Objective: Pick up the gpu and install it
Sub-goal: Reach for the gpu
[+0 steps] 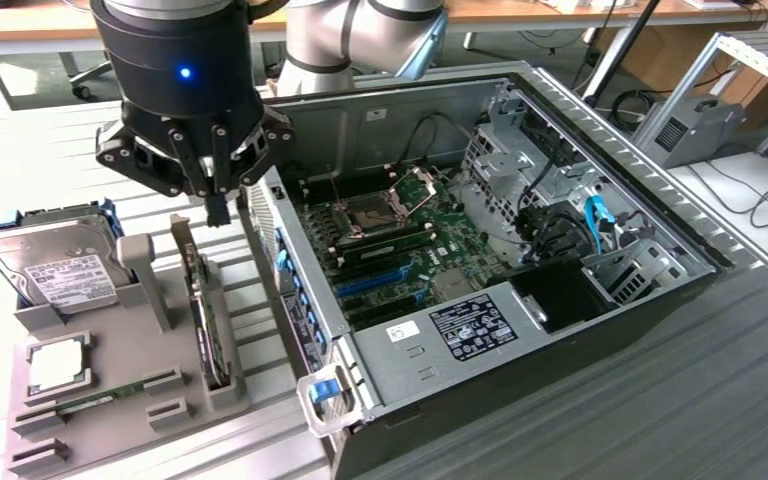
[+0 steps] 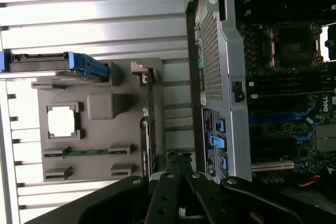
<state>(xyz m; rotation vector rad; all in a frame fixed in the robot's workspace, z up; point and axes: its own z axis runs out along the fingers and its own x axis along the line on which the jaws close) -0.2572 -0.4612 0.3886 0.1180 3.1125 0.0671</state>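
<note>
Tabletop [image 1: 37,150]: ribbed surface of pale aluminium slats that carries the parts tray and the computer case.
Parts tray [image 1: 124,350]: grey moulded holder on the tabletop, at the exterior view's left of the case.
Gpu [image 1: 205,330]: stands on edge in a slot on the tray's side nearest the case, silver end bracket uppermost, just beside the case's perforated wall; it is not in the case.
Tool [image 1: 219,205]: black fingers pressed together and holding nothing, pointing down, poised just above the bracket end of the gpu.
Hard drive [image 1: 57,265]: silver, in a blue frame, propped tilted at the tray's far corner.
Processor [image 1: 57,367]: square chip lying flat in a tray recess.
Memory stick [image 1: 104,397]: narrow green strip slotted on edge near the tray's front.
Computer case [image 1: 357,120]: lies on its side, side panel off, interior facing up.
Motherboard [image 1: 411,250]: green, with an open processor socket and blue expansion slots.
Power supply [image 1: 464,325]: labelled silver box at the case's near end.
Room: wooden desk [image 1: 558,12] along the back; grey box [image 1: 691,130] and loose cables at the exterior view's right.
</note>
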